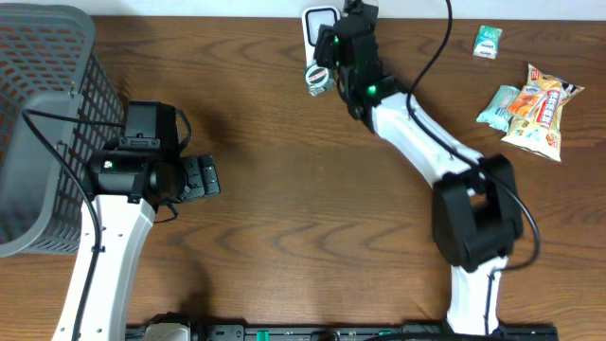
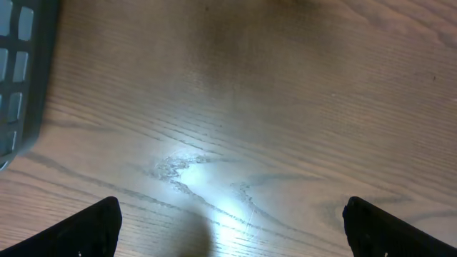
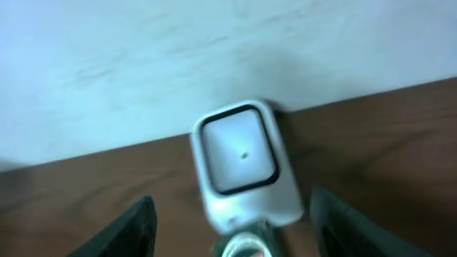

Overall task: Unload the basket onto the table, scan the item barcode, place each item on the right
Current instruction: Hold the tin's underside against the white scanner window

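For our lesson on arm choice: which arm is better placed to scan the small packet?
Likely right: the right gripper hovers at the scanner beside the packet; the left gripper sits far off by the basket.

A dark brown wood-grain bench [image 1: 284, 218] fills the scene. Just ahead of the left jaws a pale glare [image 2: 207, 193] of reflected light lies on its grain. Beyond the right jaws the bench ends at a white surface [image 3: 214, 57], mottled with brighter patches.

Item [image 3: 243, 246] — blurred, cut off at bottom edge; basket [image 1: 38, 123] — cropped left.
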{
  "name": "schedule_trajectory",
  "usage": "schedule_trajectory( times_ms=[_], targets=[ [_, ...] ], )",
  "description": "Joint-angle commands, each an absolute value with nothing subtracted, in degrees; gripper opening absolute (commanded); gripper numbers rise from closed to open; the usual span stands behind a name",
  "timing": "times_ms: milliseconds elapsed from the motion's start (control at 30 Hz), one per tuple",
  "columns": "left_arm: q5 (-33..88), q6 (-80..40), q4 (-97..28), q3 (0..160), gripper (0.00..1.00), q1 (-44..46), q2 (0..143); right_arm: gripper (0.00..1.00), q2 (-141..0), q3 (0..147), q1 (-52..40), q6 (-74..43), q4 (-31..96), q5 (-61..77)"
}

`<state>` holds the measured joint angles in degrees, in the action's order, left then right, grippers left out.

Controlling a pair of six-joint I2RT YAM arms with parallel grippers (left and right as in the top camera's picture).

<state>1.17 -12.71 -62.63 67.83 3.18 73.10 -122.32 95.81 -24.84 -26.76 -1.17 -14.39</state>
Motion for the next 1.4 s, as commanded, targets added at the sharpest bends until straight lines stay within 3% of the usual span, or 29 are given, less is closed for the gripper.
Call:
schedule_trajectory(
  times_ms=[0, 300, 533, 633, 1300, 1367],
  targets=[
    [0.9, -13.2, -62.7, 67.5, 0.98, 3.4, 73.3, 0.66, -127.2, 101.5, -24.0, -23.0, 0.5, -15.9],
    [0.9, -13.2, -62.7, 67.5, 0.98, 3.4, 73.3, 0.8, -134.6, 112.5, -24.0, -21.0, 10.7, -4.5],
    [0.9, -13.2, -62.7, 67.5, 0.98, 3.4, 73.3, 0.86, -137.0, 119.8, -24.1, -13.9, 27.4, -1.5],
    [0.9, -13.2, -62.7, 67.5, 0.98, 3.4, 73.3, 0.99, -137.0, 120.4, -24.0, -12.6, 31.8, -2.9],
    [0.9, -13.2, -62.7, 67.5, 0.98, 3.4, 73.3, 0.99, -144.4, 119.9, -25.2, -4.4, 27.6, -1.4],
    [0.9, -13.2, -62.7, 67.5, 0.98, 3.4, 73.3, 0.94, -144.5, 119.9, -25.2, -3.9, 27.2, -1.4]
  ],
)
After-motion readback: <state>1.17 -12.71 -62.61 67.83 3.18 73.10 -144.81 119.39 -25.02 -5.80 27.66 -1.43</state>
